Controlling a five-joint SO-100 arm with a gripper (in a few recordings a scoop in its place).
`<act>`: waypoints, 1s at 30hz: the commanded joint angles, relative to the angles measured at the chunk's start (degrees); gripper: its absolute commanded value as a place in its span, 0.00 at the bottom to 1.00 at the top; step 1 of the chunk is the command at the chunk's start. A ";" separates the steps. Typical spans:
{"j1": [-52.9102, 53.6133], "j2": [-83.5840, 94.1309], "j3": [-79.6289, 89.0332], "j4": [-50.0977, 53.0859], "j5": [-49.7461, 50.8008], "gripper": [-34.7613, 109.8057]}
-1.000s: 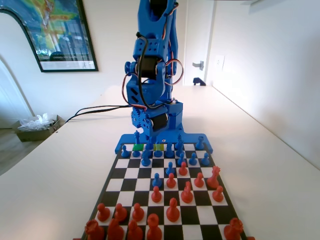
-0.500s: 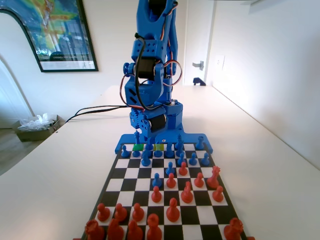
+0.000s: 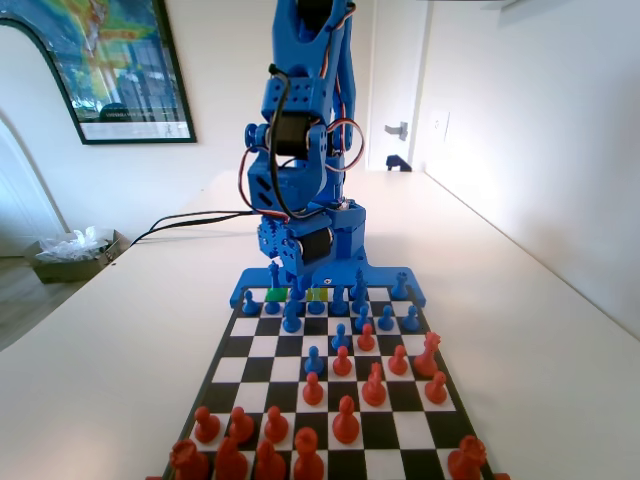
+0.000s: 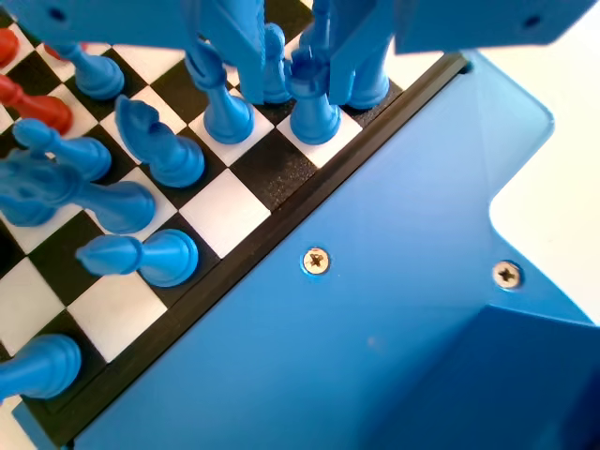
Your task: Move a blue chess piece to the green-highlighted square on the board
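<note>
Wrist view puts the pincer [image 4: 298, 58] low over the back rank of the board [image 4: 281, 217], its two jaws hanging down on either side of the blue chess piece [image 4: 314, 108] that stands on a white square by the board's edge. The jaws sit close against the piece, but whether they have clamped it or only bracket it I cannot tell. Other blue pieces [image 4: 217, 103] crowd in just beside (one nearly touching the left jaw).

Fixed view shows the green-highlighted square [image 3: 276, 295] in the far row at the arm's foot, with a paler yellow-green square [image 3: 319, 294] near it to the right.

The risk, as I judge it, is the crowding: a jaw swinging sideways could topple a neighbour, and a loose hold on so slender a piece could let it tilt or slip during the lift.
</note>
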 commanded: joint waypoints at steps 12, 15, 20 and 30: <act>-0.53 3.25 -2.55 6.77 -1.58 0.31; -0.53 3.34 -2.72 7.03 -1.93 0.31; -0.35 3.43 -3.43 8.35 -2.72 0.31; 1.05 3.60 -5.19 9.49 -5.10 0.31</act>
